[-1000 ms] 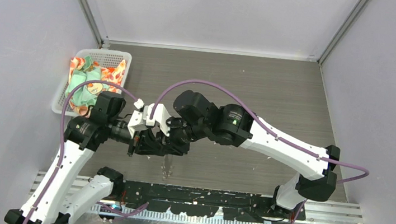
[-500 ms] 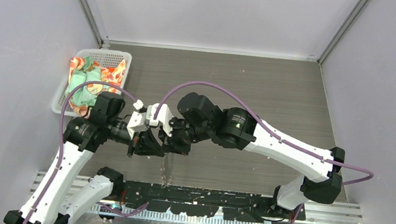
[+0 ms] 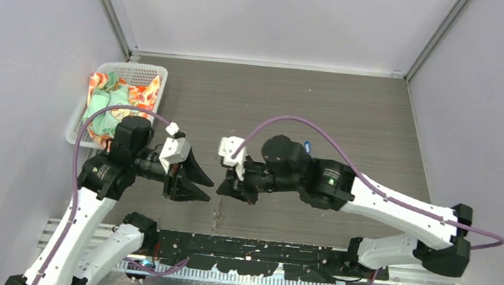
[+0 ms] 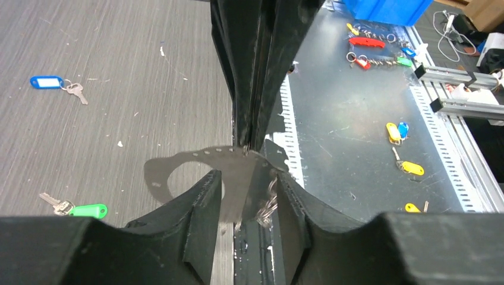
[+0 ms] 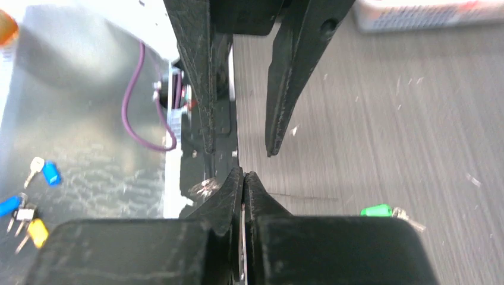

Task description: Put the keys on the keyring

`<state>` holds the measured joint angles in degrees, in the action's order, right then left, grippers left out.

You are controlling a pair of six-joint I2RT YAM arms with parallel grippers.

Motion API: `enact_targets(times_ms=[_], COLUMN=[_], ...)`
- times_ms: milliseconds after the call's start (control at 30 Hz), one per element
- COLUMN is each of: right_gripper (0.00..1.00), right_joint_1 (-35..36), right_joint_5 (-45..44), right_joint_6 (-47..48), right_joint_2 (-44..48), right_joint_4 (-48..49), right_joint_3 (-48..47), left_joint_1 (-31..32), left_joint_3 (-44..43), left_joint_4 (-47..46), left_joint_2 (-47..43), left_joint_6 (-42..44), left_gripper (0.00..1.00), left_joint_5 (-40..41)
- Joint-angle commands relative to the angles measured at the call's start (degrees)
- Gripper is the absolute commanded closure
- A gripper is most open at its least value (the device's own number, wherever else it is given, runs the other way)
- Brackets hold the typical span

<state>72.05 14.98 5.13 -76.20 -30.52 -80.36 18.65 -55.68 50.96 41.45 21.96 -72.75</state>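
The green-headed key [image 4: 89, 211] [image 5: 377, 209] and the blue-headed key [image 4: 47, 81] [image 3: 308, 147] both lie loose on the table. In the left wrist view the keyring [image 4: 178, 161] is a flat grey loop with small bits along its rim. It is held in the right gripper's tips, with a shiny wire coil [image 4: 267, 205] at its near side. My left gripper [image 3: 211, 191] [image 4: 248, 178] is open around that spot and grips nothing. My right gripper [image 3: 221, 190] [image 5: 243, 173] faces it a short gap away. It is shut, with the keyring's thin edge between its pads.
A white basket [image 3: 76, 138] of coloured cloth stands at the left wall. A black rail [image 3: 280, 250] and a metal shelf [image 4: 356, 119] with several spare tagged keys run along the table's near edge. Walls close in on three sides.
The two grippers, touching tip to tip a second ago, have drawn apart. The right arm pulled back to the right, and the left gripper's fingers now stand spread.
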Motion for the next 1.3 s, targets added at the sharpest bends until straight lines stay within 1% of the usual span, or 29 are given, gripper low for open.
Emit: enact_targets(times_ms=[0, 100, 133, 233, 300, 367, 500, 567, 633, 700, 967, 1033, 1133, 1167, 1267], right_gripper=[0.99, 0.99, 0.99, 0.99, 0.99, 0.99, 0.99, 0.99, 0.99, 0.99, 0.99, 0.99, 0.99, 0.99, 0.99], right_joint_1=[-0.2, -0.2, -0.2, -0.2, -0.2, -0.2, -0.2, -0.2, -0.2, -0.2, -0.2, -0.2, -0.2, -0.2, -0.2], right_joint_5=[-1.4, -1.7, -1.7, -2.1, -3.1, -4.0, -5.0, -5.7, -6.5, -6.9, -7.5, -7.5, -7.1, -7.0, -6.2], right_joint_6=[-4.7, -7.5, -8.1, -10.0, -10.9, -11.3, -12.2, -12.4, -12.5, -12.7, -13.8, -13.8, -14.0, -14.2, -14.5], right_joint_2=[9.1, 12.3, 12.6, 13.2, 13.3, 13.1, 12.3, 12.2, 12.6, 12.9, 13.4, 13.4, 13.4, 13.4, 13.9], right_joint_4=[26.5, 35.8, 37.9, 45.1, 49.6, 52.0, 57.0, 58.4, 59.8, 60.9, 63.0, 62.8, 62.4, 62.1, 61.0], right_joint_3=[9.4, 15.9, 17.3, 21.6, 24.0, 25.2, 27.1, 27.6, 28.5, 29.2, 30.8, 30.8, 30.9, 30.9, 31.0], left_joint_1=[0.1, 0.1, 0.1, 0.1, 0.1, 0.1, 0.1, 0.1, 0.1, 0.1, 0.1, 0.1, 0.1, 0.1, 0.1], left_joint_3=[1.8, 2.8, 3.4, 5.6, 6.2, 6.0, 5.7, 6.0, 6.2, 6.4, 5.5, 5.4, 5.4, 5.3, 5.2], left_joint_4=[-6.7, -7.8, -10.4, -21.5, -26.2, -27.8, -27.9, -27.9, -27.5, -27.0, -27.0, -27.2, -27.8, -27.8, -28.0], left_joint_2=[-2.6, -3.6, -3.8, -4.5, -4.6, -4.4, -5.1, -5.8, -6.3, -6.7, -6.3, -6.4, -6.8, -6.9, -6.9], left_joint_6=[-6.4, -7.3, -9.3, -20.0, -23.5, -26.0, -26.8, -26.9, -26.8, -26.6, -26.8, -27.1, -27.9, -27.9, -28.3], left_gripper=[0.58, 0.57, 0.57, 0.57, 0.58, 0.59, 0.62, 0.66, 0.72, 0.75, 0.75, 0.81, 0.98, 0.99, 1.00], left_joint_5=[-0.6, -0.1, 0.0, 0.5, -0.6, -0.8, -0.9, -0.7, -0.4, -0.1, 1.0, 1.6, 2.9, 3.3, 3.4])
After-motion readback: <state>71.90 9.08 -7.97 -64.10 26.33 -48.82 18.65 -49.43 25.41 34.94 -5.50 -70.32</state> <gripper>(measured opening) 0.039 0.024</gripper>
